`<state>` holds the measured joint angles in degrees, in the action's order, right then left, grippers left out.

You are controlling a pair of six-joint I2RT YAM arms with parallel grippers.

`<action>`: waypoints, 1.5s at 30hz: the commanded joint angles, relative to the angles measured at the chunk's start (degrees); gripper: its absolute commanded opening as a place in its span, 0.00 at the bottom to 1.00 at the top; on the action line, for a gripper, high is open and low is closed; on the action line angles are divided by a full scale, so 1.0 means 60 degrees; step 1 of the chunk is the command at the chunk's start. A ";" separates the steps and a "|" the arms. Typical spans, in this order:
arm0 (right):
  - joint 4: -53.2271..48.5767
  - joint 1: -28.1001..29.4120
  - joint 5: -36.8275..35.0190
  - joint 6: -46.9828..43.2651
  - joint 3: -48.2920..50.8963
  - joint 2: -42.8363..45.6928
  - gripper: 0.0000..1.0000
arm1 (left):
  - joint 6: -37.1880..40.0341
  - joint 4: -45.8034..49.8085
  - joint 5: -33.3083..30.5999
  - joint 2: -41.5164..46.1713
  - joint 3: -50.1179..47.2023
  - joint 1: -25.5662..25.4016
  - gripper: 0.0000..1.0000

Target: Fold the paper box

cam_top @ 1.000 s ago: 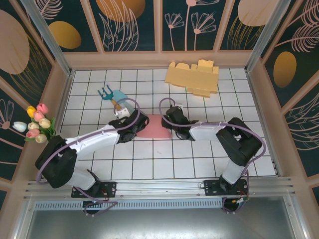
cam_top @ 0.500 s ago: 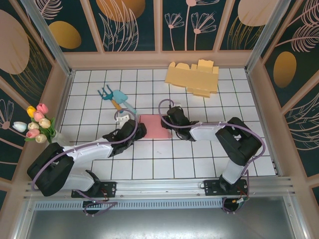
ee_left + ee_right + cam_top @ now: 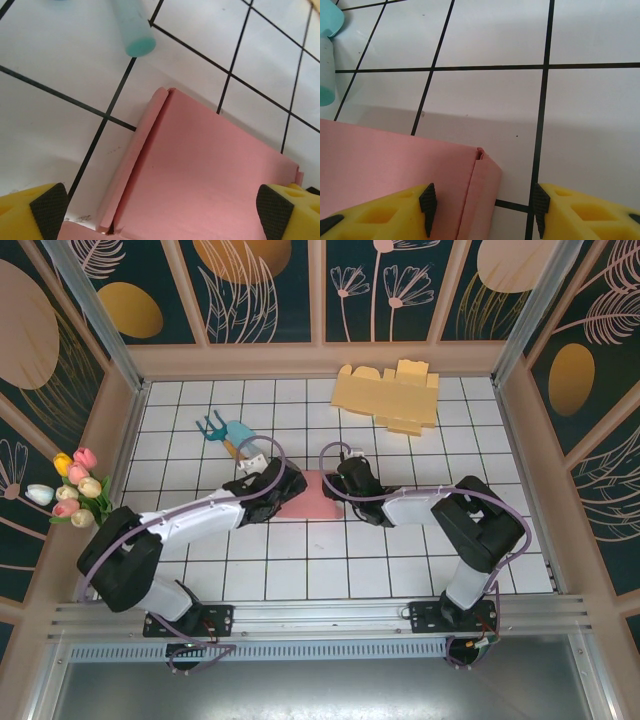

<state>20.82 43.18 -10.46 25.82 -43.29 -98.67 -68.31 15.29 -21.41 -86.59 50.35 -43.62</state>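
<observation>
At the far left of the desk (image 3: 300,570) a bunch of tulips (image 3: 76,486) leans against the side wall, and a teal tool (image 3: 232,434) lies nearer the middle, just beyond the left arm. The left hand (image 3: 160,207) hovers low over the left side of the pink paper box (image 3: 316,496), its jaws spread as wide as they seem to go and gripping nothing; the pink sheet lies under the gap between its black pads (image 3: 48,206). The box lies at the centre of the desk between the two hands. Its left-edge flap (image 3: 132,165) is creased along its length and stands up along the main panel's edge. The right hand (image 3: 482,202) sits over the opposite side, its jaws about half apart, with the narrow right-edge flap (image 3: 487,175) between them but bare desk showing beside it, so it clamps nothing. Well apart, at the back right, a yellow cardboard blank (image 3: 388,396) lies flat and untouched. My judgement is that the folding is at an early to middle stage: both side flaps are creased inward, but the sheet lies low with not all walls standing, so raising the rest and closing the ends remain.
</observation>
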 commanded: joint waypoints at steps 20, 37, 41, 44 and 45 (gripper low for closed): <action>-0.0059 -0.0020 0.0608 -0.0041 0.0650 -0.0142 0.57 | -0.0778 0.1655 0.1642 -0.1873 0.1721 -0.0040 0.98; 0.0357 -0.0033 0.0696 0.0202 0.0974 -0.0214 0.57 | -0.2720 0.3878 0.1580 -0.1098 0.2072 -0.0049 0.98; 0.0419 -0.0033 0.0732 0.0244 0.1011 -0.0201 0.57 | -0.3444 0.4256 0.1432 -0.0617 0.1881 -0.0174 0.98; 0.0456 -0.0026 0.0816 0.0295 0.1040 -0.0131 0.57 | -0.3653 0.3786 0.1731 -0.0438 0.1610 -0.0315 0.98; 0.0483 -0.0019 0.0847 0.0324 0.1067 -0.0111 0.57 | -0.3726 0.3578 0.1881 -0.0417 0.1524 -0.0351 0.99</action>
<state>28.14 42.94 -7.40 27.27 -39.18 -98.67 -87.24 36.58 -10.92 -90.21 60.93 -44.80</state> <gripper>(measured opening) 0.572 0.985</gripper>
